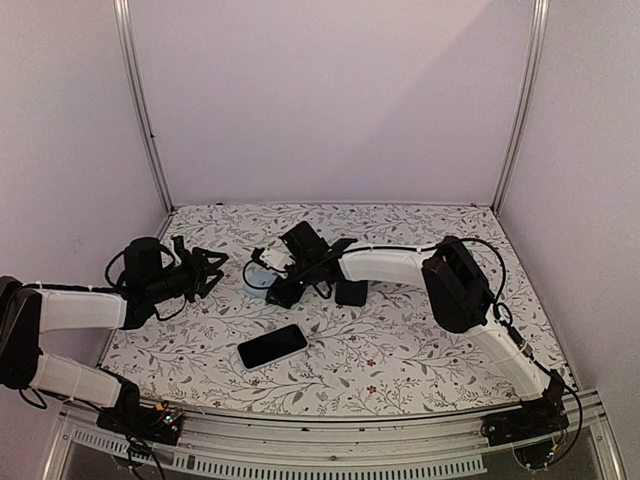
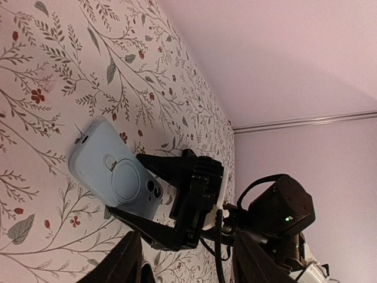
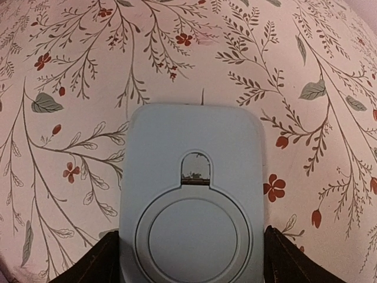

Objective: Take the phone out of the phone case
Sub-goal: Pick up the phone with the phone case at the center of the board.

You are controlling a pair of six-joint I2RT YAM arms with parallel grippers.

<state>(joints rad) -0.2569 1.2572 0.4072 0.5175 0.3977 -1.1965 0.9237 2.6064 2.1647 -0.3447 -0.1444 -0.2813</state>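
**Phone lies bare, case sits between right pincer's fingers**

In the overhead view the dark phone (image 1: 272,346) lies flat, screen up, on the flowered bench (image 1: 420,365), lower middle of the frame. Well apart from it, near the centre, the pale blue phone case (image 3: 191,177) lies back-up. The right pincer (image 2: 125,183) straddles its two long edges; it is clamped. The left pincer (image 1: 213,270), centre left, hangs released and empty.

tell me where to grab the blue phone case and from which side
By its two long edges, across the narrow width, from above. The phone case lies flat, back up: the broad face gives no hold, the thin sides do.
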